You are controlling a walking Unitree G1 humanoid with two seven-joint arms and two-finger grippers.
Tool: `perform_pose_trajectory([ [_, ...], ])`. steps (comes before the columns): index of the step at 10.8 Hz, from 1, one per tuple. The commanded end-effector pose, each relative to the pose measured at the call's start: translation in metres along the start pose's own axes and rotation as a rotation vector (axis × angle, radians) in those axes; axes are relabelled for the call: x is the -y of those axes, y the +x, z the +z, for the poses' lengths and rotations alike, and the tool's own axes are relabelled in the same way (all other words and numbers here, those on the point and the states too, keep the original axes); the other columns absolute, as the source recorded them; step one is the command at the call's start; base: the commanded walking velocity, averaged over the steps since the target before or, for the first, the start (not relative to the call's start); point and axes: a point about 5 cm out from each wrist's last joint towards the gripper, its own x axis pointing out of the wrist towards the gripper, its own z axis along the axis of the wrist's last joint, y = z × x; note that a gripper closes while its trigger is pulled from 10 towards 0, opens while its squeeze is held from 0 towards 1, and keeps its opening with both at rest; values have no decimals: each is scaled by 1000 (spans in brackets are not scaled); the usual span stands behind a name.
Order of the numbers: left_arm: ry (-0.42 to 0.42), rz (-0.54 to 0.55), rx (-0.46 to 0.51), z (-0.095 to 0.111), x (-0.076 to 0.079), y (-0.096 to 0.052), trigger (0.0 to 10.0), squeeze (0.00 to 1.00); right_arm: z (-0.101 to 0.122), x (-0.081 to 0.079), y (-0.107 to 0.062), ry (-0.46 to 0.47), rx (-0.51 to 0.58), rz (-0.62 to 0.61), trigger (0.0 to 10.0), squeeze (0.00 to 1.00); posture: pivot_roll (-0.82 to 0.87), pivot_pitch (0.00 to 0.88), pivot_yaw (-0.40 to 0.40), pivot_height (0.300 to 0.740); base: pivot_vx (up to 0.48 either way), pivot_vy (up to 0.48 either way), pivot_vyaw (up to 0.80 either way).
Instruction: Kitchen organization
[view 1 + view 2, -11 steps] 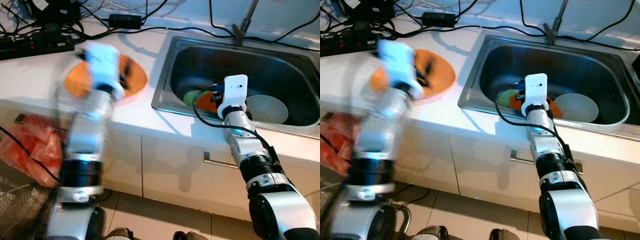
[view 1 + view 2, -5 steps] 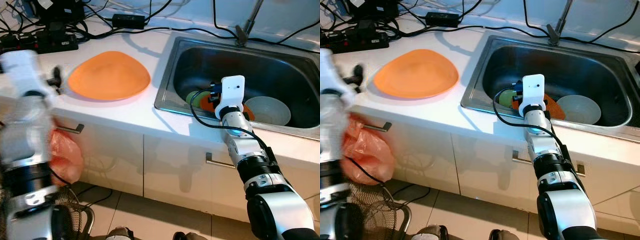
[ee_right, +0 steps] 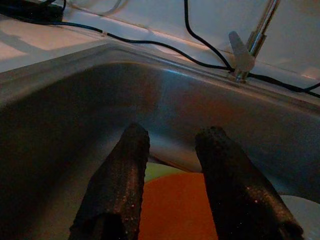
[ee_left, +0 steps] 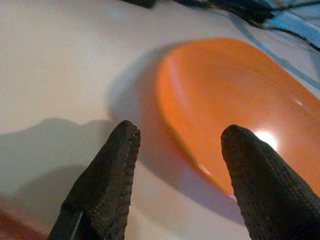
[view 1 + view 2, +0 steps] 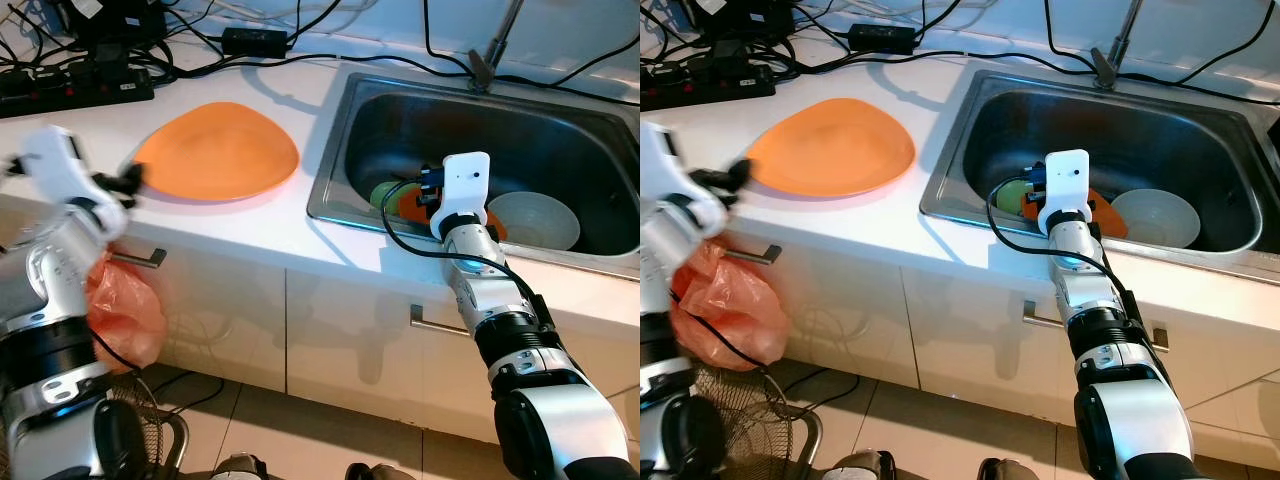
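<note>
On the white counter (image 5: 250, 215), left of the sink (image 5: 340, 130), the orange plate (image 5: 218, 152) is now seen lying flat and uncovered, its narrower end toward the left and its broad end toward the sink, so its long axis runs roughly along the counter. A second ago the left arm was blurred over this plate; since then it has moved left, off the plate, and the left end effector (image 4: 177, 165) is now held just off the plate's left rim, its fingers spread wide and nothing held between them. From this it is judged that the plate is about to be grasped by its rim. The right end effector (image 3: 170, 185) is kept inside the sink, little changed, fingers parted and empty, above an orange dish (image 5: 1102, 215) that lies beside a green item (image 5: 1012, 194) and a white bowl (image 5: 1155, 218). These are judged the other things to be sorted.
</note>
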Motion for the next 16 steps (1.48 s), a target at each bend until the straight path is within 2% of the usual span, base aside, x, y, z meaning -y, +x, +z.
perform_pose_trajectory([
  [1, -20, -32, -12, 1, 5, 1, 10000, 0, -4, 4, -2, 8, -7, -9, 10000, 0, 95, 105, -37, 740, 0, 0, 0],
  [5, -46, 25, -63, 3, 1, 3, 10000, 0, -4, 4, -2, 11, -4, -9, 10000, 0, 93, 96, -31, 740, 0, 0, 0],
  [8, -115, 30, -89, 1, 0, 6, 10000, 0, -3, 2, -2, 13, 0, 0, 10000, 0, 87, 81, -25, 740, 0, 0, 0],
  [9, -132, 13, -104, -4, 5, 10, 10000, 0, -3, 1, -2, 13, 2, 1, 10000, 0, 77, 81, -25, 740, 0, 0, 0],
  [10, -148, -33, -134, -12, 18, 20, 10000, 0, -1, 3, -2, 11, 8, -3, 10000, 0, 72, 81, -25, 740, 0, 0, 0],
  [11, -150, -41, -139, -13, 21, 21, 10000, 0, -1, 4, -2, 11, 8, -4, 10000, 0, 72, 81, -25, 740, 0, 0, 0],
  [14, -185, -93, -189, -26, 40, 33, 10000, 0, 0, 6, -3, 13, 14, -11, 10000, 0, 41, 91, -18, 740, 0, 0, 0],
  [16, -203, -133, -231, -39, 64, 46, 10000, 0, 0, 7, -4, 16, 15, -14, 10000, 0, 28, 97, -16, 740, 0, 0, 0],
])
